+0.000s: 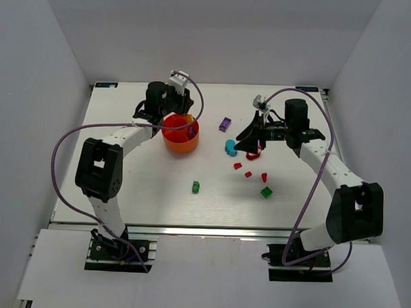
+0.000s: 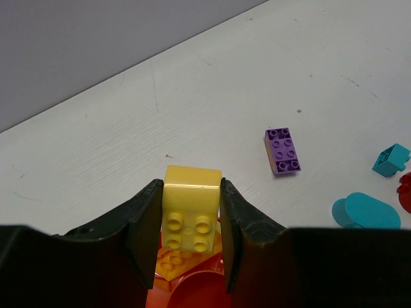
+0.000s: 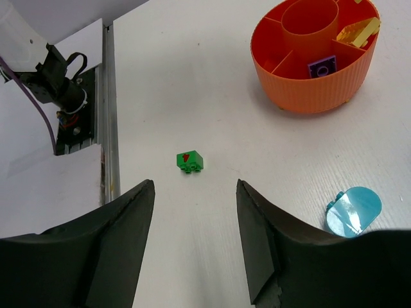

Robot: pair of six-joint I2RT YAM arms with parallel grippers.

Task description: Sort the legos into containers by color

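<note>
Clamping a yellow lego [image 2: 192,189] by its sides over the orange tub [image 3: 308,96] toward the counter's [image 1: 150,192] far edge, the left pincer [image 2: 190,212] hangs; the right pincer [image 3: 194,186] stands apart, empty. A green lego [image 3: 191,162], a purple lego [image 2: 282,151] and others lie loose mid-counter. White walls [image 1: 216,39] enclose it.

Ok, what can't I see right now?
Left wrist view: the left tool, shut on the yellow brick, hides most of the orange tub; the compartment below is unclear.
Top view: the right arm covers part of a red piece.
Right wrist view: the top edge cuts the tub's far rim; the right tool hides part of the teal piece.
</note>
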